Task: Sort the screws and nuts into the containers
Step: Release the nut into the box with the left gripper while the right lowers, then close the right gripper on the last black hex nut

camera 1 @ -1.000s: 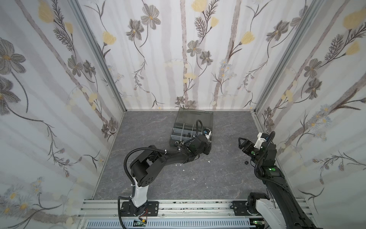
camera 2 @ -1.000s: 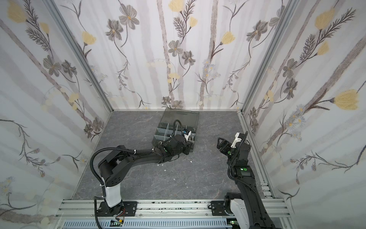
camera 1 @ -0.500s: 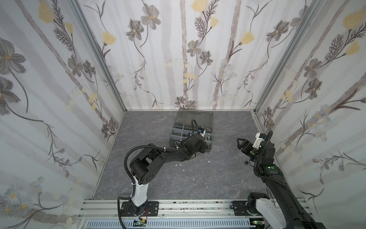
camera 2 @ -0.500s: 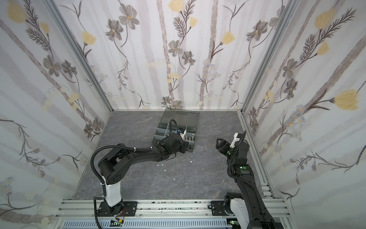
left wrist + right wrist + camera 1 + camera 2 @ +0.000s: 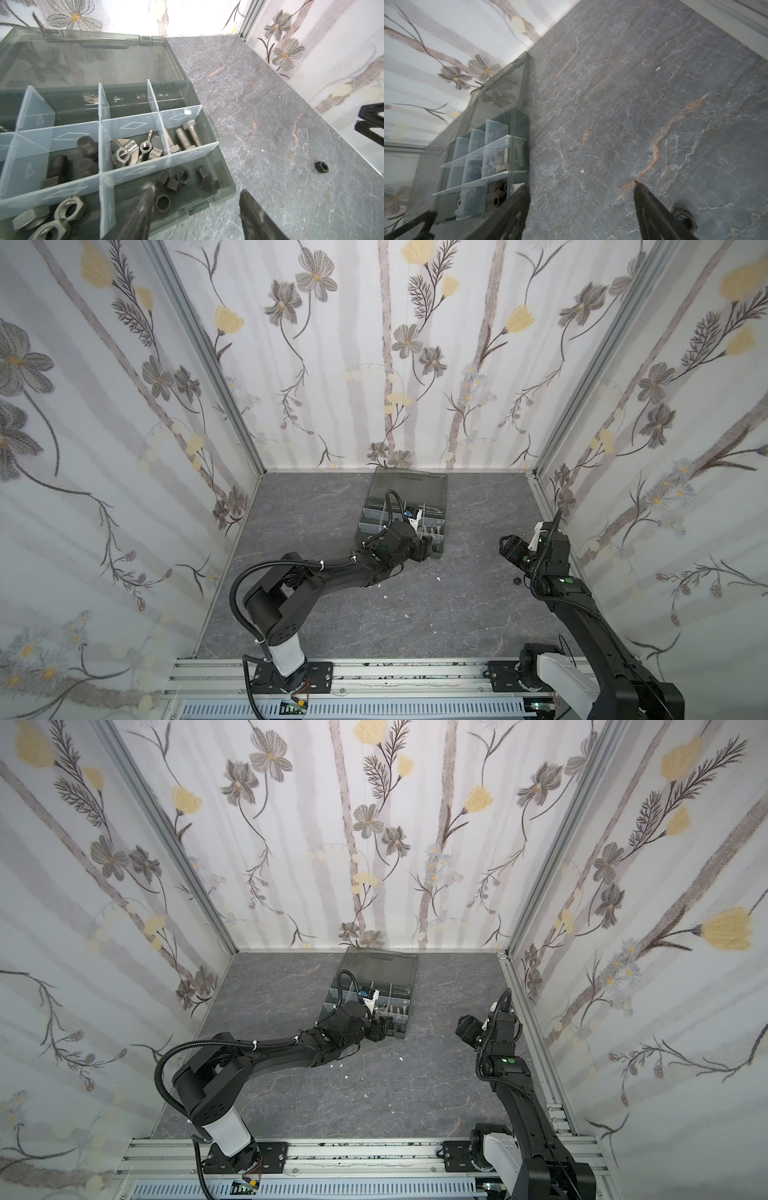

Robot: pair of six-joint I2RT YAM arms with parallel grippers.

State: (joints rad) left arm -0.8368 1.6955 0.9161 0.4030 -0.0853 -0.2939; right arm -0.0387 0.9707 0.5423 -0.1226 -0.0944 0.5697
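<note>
Nut [image 5: 684,219]: loose on desk [image 5: 633,104]; open, empty right hand [image 5: 581,185] should drop around it
Box [image 5: 227,180]: open, empty left hand [image 5: 195,188] should lift straight up

My arms [image 5: 340,568] were matte black, with white base links [image 5: 286,655], ribbed black cables [image 5: 234,593] and small green lights [image 5: 564,580].

This looks like a robot test booth in a lab: two black arms [image 5: 332,568] bolted to a metal rail [image 5: 415,674] beside a grey stone-look table [image 5: 436,614], shut in by three walls [image 5: 395,385] (all printed with flowers).
</note>
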